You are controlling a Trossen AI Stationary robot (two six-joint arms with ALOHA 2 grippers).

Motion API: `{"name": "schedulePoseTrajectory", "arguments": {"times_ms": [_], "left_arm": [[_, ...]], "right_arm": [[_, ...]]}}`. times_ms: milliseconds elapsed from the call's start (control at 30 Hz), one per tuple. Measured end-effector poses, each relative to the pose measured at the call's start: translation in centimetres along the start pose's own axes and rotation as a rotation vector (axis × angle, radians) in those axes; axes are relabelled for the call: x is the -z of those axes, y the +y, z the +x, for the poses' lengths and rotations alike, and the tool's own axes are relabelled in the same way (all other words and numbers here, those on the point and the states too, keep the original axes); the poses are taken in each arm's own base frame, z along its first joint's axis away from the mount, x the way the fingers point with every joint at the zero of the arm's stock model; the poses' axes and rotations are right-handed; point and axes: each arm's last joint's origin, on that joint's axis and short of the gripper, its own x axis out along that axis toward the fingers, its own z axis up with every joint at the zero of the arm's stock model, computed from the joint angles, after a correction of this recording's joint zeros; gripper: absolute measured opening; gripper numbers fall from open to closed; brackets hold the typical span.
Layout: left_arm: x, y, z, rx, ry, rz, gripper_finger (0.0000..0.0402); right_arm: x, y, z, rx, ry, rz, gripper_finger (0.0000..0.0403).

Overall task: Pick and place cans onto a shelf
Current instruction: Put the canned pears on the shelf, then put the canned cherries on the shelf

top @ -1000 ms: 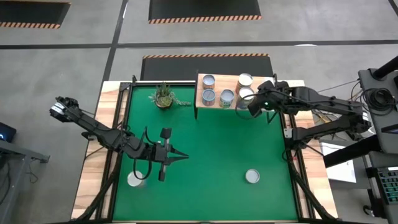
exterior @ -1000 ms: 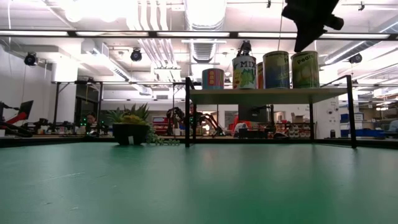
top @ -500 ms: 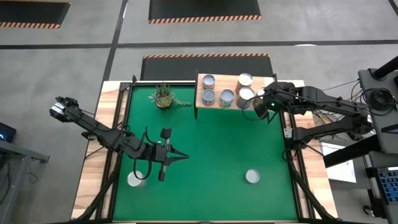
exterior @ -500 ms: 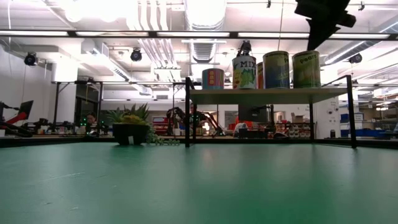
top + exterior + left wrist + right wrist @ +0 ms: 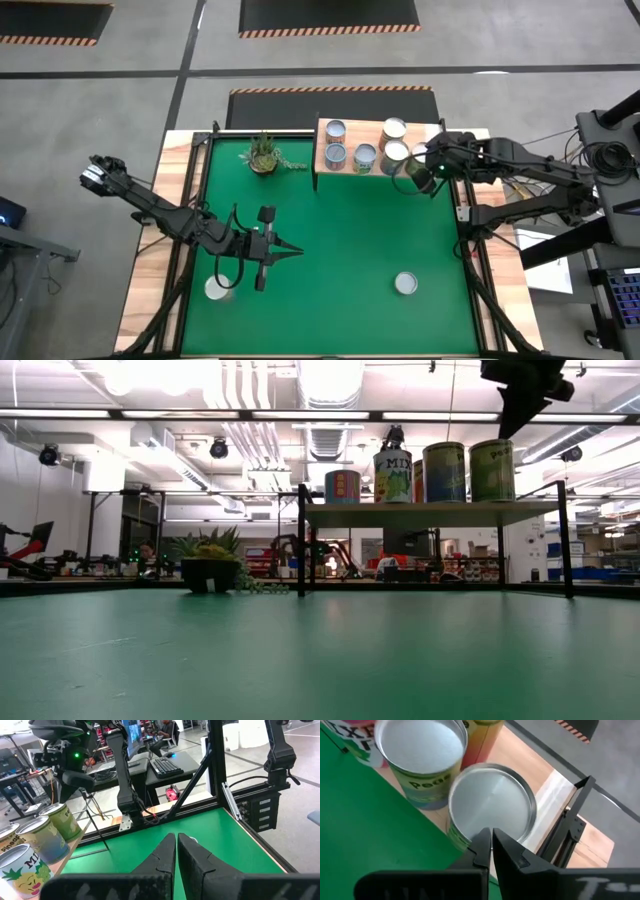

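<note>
The light-wood shelf stands on thin black legs at the table's far side and carries several cans, which also show in the low view. My right gripper is shut and empty. It hovers over the silver top of the can nearest the shelf's pale right end, clear above that can in the low view. My left gripper is shut and empty above the green mat. One can stands on the mat at the near right. Another stands under my left arm.
A small potted plant stands on the mat left of the shelf, and shows in the low view. Black frame posts line the table's edges. Bare green mat lies between the arms.
My right gripper has gone a little toward the table's right edge, staying above the shelf's right end. The cans on the shelf have kept their places.
</note>
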Motion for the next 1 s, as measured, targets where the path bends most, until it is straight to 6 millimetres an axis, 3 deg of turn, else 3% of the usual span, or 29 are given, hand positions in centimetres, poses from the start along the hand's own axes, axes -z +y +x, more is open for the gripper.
{"name": "schedulePoseTrajectory", "arguments": {"times_ms": [467,800,1000], "left_arm": [[0.1,0.0,0.0,0.003,0.015,-0.021,0.0001],[1.6,-0.2,-0.2,0.011,0.171,-0.157,0.0001],[2.9,-0.5,0.0,-0.007,0.27,-0.293,0.0001]], "right_arm": [[-1.9,-0.4,-3.9,-0.126,-0.164,0.05,0.0009],[0.1,4.6,-5.0,-0.383,-0.277,-0.111,0.0009],[1.2,7.3,-7.0,-0.395,-0.464,-0.245,0.0009]]}}
